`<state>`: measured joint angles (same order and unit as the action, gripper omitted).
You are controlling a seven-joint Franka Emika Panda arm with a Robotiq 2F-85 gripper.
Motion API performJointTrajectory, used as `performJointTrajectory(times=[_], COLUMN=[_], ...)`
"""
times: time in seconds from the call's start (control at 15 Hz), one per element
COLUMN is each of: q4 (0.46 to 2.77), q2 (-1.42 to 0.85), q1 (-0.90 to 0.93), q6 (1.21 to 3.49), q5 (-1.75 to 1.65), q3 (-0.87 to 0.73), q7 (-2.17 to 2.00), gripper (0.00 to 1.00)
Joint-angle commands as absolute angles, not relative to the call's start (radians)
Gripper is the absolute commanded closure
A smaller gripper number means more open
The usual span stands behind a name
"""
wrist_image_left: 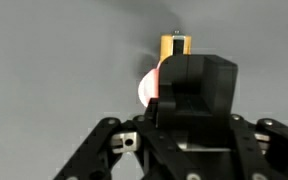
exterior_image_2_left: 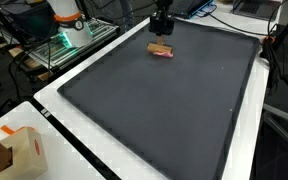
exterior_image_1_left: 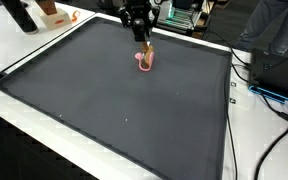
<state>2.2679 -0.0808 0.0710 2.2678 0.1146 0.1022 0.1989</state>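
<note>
A small pink and tan wooden object [exterior_image_1_left: 145, 62] is held in my gripper over the black mat [exterior_image_1_left: 104, 100] near its far edge, also seen in the other exterior view [exterior_image_2_left: 161, 50]. My gripper [exterior_image_1_left: 142, 42] hangs straight down with it [exterior_image_2_left: 162, 36] in the jaws. In the wrist view the jaws look like one black block [wrist_image_left: 194, 85], but they are about half open. The tan piece [wrist_image_left: 174, 45] sticks out just beyond the tips and the pink part [wrist_image_left: 148, 90] shows at their left side. The tips pinch the object.
The mat covers a white table [exterior_image_1_left: 34, 45]. A cardboard box [exterior_image_2_left: 14, 150] stands at one corner. Green-lit equipment [exterior_image_2_left: 69, 35] and cables [exterior_image_1_left: 269, 95] line the table's edges, and a dark monitor [exterior_image_1_left: 284, 50] stands beside the mat.
</note>
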Motion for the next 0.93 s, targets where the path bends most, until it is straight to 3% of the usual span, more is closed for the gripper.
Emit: performJointTrajectory(times=[0.0, 0.87], q4=[2.308, 2.295], q2=[-0.125, -0.168], q1=[0.089, 0.109], q6=[2.403, 2.580], q5=[0.145, 0.157], q3=[0.121, 0.149], q7=[0.223, 0.214], gripper=[0.76, 0.76])
